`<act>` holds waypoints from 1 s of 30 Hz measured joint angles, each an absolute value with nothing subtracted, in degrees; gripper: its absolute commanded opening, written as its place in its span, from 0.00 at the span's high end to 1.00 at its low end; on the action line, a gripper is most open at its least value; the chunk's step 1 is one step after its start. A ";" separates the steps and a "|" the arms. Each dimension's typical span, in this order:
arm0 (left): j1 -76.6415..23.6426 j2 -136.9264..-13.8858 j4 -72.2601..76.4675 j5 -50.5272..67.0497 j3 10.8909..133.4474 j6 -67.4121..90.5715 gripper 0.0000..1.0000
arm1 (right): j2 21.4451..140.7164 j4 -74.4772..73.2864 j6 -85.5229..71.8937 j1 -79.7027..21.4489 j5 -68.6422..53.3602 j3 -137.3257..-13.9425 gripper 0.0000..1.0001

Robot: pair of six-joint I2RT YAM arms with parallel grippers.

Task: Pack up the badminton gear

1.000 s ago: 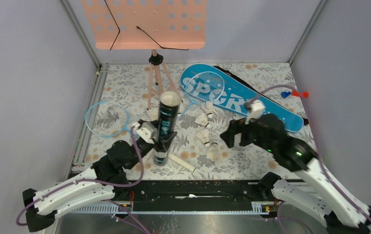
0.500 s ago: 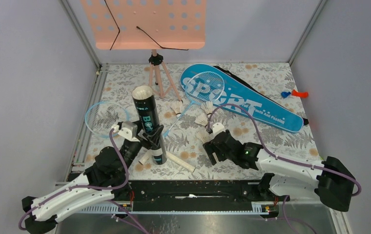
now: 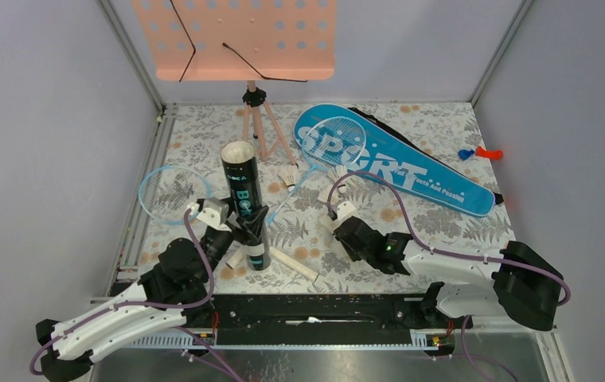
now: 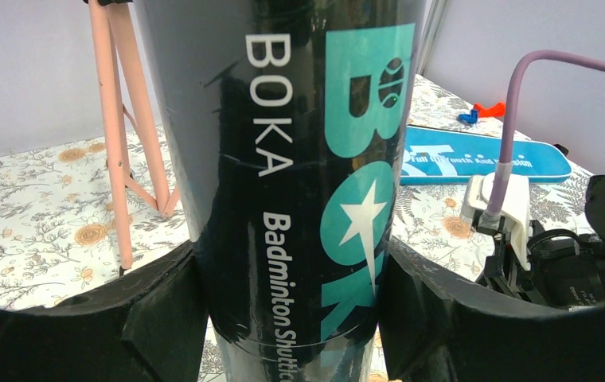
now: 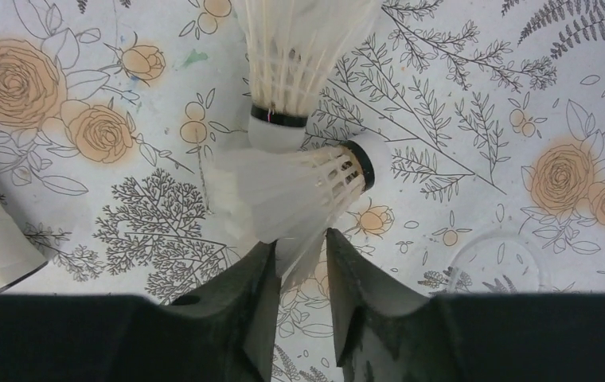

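Observation:
The black lettered tube (image 3: 245,203) stands tilted near the left, open end up, and fills the left wrist view (image 4: 299,159). My left gripper (image 3: 247,232) (image 4: 291,306) is shut around its middle, one finger on each side. My right gripper (image 3: 339,226) (image 5: 301,243) is low over the floral surface, jaws closed on the feather skirt of a white shuttlecock (image 5: 291,195) lying on its side. A second shuttlecock (image 5: 283,72) touches it. Another shuttlecock (image 3: 287,177) lies further back. One light-blue racket (image 3: 173,191) lies left; the other racket (image 3: 339,135) rests on the blue SPORT bag (image 3: 411,171).
The peach music stand (image 3: 236,36) on its tripod (image 3: 255,127) is at the back, behind the tube. A small red and blue item (image 3: 479,151) lies by the right wall. A metal rail (image 3: 142,223) runs along the left edge.
My right arm swung down and left onto the shuttlecocks, and its jaws narrowed onto one. The left gripper shifted the tube's top leftward.

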State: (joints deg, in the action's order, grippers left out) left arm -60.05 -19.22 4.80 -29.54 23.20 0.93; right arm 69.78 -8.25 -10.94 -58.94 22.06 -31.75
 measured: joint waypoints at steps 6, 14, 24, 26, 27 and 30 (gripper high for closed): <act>-60.05 -18.81 4.45 -29.54 23.11 0.93 0.82 | 71.42 -8.69 -11.20 -59.13 23.46 -32.86 0.90; -60.05 -18.33 4.08 -28.16 23.09 0.34 0.81 | 65.67 -13.61 -14.33 -59.66 24.58 -33.63 1.00; -60.05 -22.46 1.37 -7.81 23.38 -8.10 0.81 | 48.27 -37.41 -19.55 -59.77 16.73 -47.33 1.00; -60.05 -27.27 -0.10 -2.46 24.49 -10.87 0.82 | 45.67 -43.46 -20.47 -59.81 14.13 -54.02 1.00; -60.07 -29.41 -0.86 -0.54 25.15 -12.05 0.82 | 44.93 -45.19 -20.64 -59.83 13.41 -56.10 1.00; -60.12 -36.73 -2.98 4.14 28.29 -15.81 0.83 | 42.44 -52.73 -20.56 -59.92 10.28 -65.23 1.00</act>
State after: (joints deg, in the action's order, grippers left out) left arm -60.12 -36.73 -2.98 4.14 28.29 -15.81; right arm 42.44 -52.73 -20.56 -59.92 10.28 -65.23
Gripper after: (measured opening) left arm 0.655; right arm 0.019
